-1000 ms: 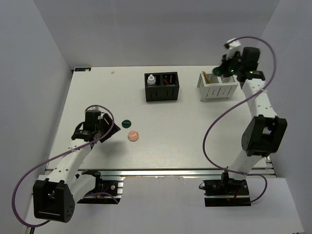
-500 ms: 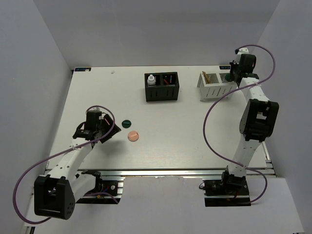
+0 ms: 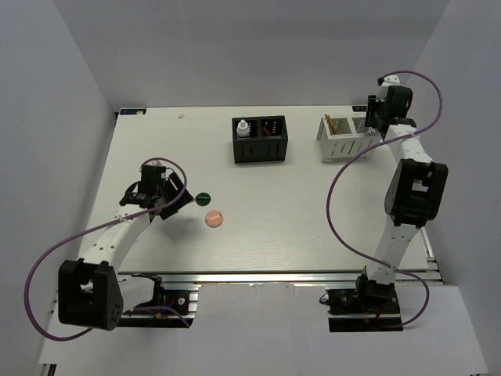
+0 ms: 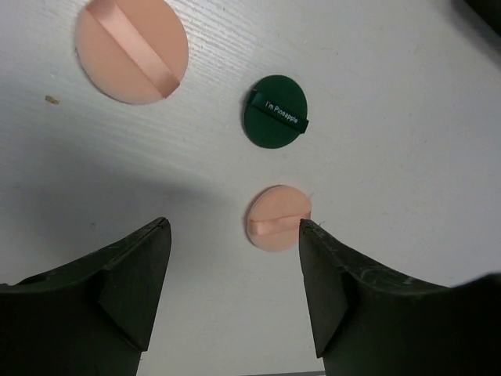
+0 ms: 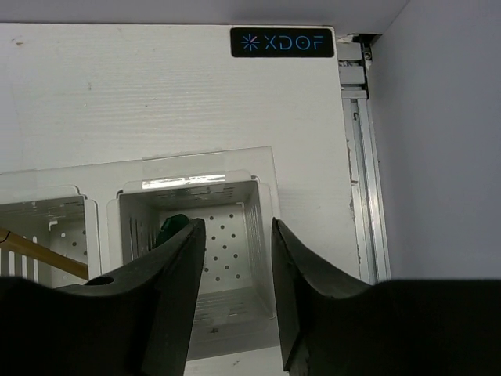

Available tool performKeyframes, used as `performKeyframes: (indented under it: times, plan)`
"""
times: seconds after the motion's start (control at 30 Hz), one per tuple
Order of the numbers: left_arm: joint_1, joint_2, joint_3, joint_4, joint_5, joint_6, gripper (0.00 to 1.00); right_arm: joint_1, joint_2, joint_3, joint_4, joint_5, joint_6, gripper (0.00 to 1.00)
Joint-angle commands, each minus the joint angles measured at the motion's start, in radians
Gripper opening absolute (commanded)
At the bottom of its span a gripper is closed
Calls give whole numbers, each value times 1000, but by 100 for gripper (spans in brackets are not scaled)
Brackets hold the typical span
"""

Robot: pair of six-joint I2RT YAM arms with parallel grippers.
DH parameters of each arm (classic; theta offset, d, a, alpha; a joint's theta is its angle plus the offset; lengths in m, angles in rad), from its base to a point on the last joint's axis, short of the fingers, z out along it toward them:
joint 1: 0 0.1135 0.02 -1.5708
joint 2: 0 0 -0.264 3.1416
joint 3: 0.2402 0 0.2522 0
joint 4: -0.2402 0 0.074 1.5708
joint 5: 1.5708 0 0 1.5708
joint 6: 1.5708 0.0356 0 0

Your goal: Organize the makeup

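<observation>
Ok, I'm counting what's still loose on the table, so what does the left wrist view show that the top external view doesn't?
Only the left wrist view: a large pink puff, a third disc unseen from above, and the white lettering on the green disc. Only the top external view: the white bottle in the black box, the white slotted box, and the right arm over its right end. Both: the green disc and the small pink disc beside it, loose on the table, and a corner of the black box.
</observation>
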Motion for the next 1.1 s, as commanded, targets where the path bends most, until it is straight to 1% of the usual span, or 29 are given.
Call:
performKeyframes:
  times: [0.0,0.03,0.07,0.1,0.13,0.17,0.2,0.23,0.27,0.3,0.33,0.4,0.43,0.47,0.5,0.53,0.6,0.63,0.73,0.83,0.87,0.97,1.07]
  plan:
    - [8,39,101,-27,-47,26,75,-11,-42,31,19,-61,11,45]
    - [8,51,115,-36,-81,28,74,-11,-53,37,9,-85,-10,45]
    - [9,68,127,-50,-88,28,73,-12,-80,44,-17,-184,-33,43]
    - [16,74,142,-54,-93,28,67,-12,-101,44,-33,-268,-65,42]
    - [29,82,147,-60,-93,31,59,-14,-146,29,-72,-474,-143,40]
    - [29,86,147,-62,-84,35,59,-14,-174,11,-85,-580,-185,40]
    - [49,91,149,-65,-73,40,48,-14,-203,-15,-96,-684,-220,39]
    - [60,97,150,-70,-63,55,47,-12,-234,-49,-96,-772,-251,38]
    - [71,108,149,-71,-49,64,47,3,-296,-89,-84,-892,-273,38]
    - [94,113,149,-70,-12,72,47,17,-329,-167,-67,-930,-291,39]
    - [107,119,149,-70,-1,84,51,33,-358,-202,-70,-946,-312,42]
    - [134,148,153,-71,4,101,61,98,-435,-299,-102,-946,-374,44]
    - [137,163,162,-73,-4,116,68,116,-456,-328,-111,-947,-386,45]
    - [137,180,167,-68,-10,124,69,164,-499,-360,-117,-950,-394,46]
    - [172,217,175,-65,-19,132,70,182,-519,-391,-116,-950,-394,46]
    - [174,237,182,-57,-26,141,71,196,-536,-447,-99,-949,-383,47]
    - [175,276,217,-44,-33,147,72,222,-581,-497,-67,-952,-322,47]
    - [175,321,231,-41,-44,152,72,228,-591,-532,-42,-956,-302,47]
    - [175,405,290,-47,-82,172,72,232,-613,-557,-41,-967,-262,47]
    - [177,459,326,-50,-116,190,72,232,-631,-574,-50,-964,-258,47]
    - [177,468,331,-45,-118,198,71,232,-639,-583,-50,-967,-253,47]
    - [178,513,331,-33,-115,221,64,232,-654,-604,-33,-975,-227,47]
    - [180,550,323,-7,-96,232,63,232,-664,-618,-21,-980,-204,47]
